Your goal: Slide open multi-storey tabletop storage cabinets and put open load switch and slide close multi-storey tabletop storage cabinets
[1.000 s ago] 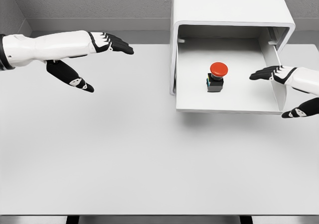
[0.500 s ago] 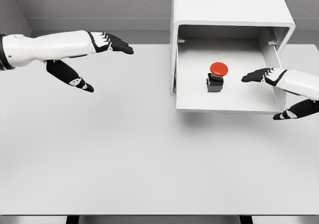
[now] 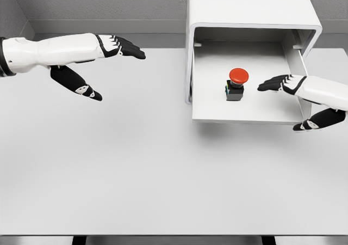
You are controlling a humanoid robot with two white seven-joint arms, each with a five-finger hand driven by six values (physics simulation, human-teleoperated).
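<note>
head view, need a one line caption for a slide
Right hand open, reaching toward the red-capped switch sitting in the pulled-out cabinet drawer; left hand open above the table.

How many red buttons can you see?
1. The black switch with a round red push button sits in the pulled-out white cabinet drawer, left of the right hand. Other closed parts may hide more.

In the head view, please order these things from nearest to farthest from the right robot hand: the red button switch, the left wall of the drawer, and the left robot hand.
From the right robot hand:
1. Red button switch, just to its left inside the open drawer.
2. Left wall of the drawer, beyond the switch.
3. Left robot hand, far left over the table.
</note>
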